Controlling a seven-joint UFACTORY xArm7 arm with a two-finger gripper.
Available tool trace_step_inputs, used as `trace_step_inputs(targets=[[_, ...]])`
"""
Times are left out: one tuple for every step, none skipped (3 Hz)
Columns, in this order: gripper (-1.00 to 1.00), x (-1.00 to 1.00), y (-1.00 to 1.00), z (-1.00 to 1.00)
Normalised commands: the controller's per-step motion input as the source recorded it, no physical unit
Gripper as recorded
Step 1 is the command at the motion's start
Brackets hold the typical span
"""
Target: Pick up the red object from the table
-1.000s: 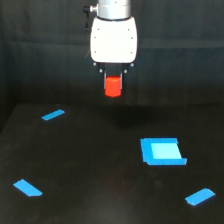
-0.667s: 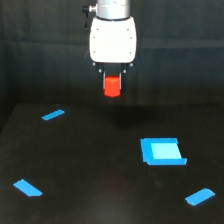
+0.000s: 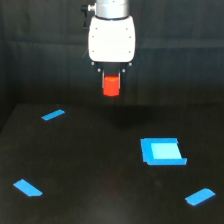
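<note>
The red object (image 3: pixel 111 85) is a short red-orange cylinder held between the dark fingers of my gripper (image 3: pixel 111 82), under the white arm head (image 3: pixel 111 39). The gripper is shut on it. The cylinder hangs well above the black table (image 3: pixel 100 165), near the back of the scene and a little toward the exterior view's left of centre. A faint shadow lies on the table below it.
A blue square patch (image 3: pixel 161 151) lies on the table at the exterior view's right. Blue tape strips lie at the back left (image 3: pixel 53 115), front left (image 3: pixel 28 188) and front right (image 3: pixel 200 196). A dark curtain backs the scene.
The gripper has risen a little further with the red object in it. The blue marks have not moved.
</note>
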Motion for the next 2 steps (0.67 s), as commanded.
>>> trace_step_inputs(targets=[[-0.94,-0.07,-0.05,0.07],[-0.93,-0.09,-0.10,-0.01]])
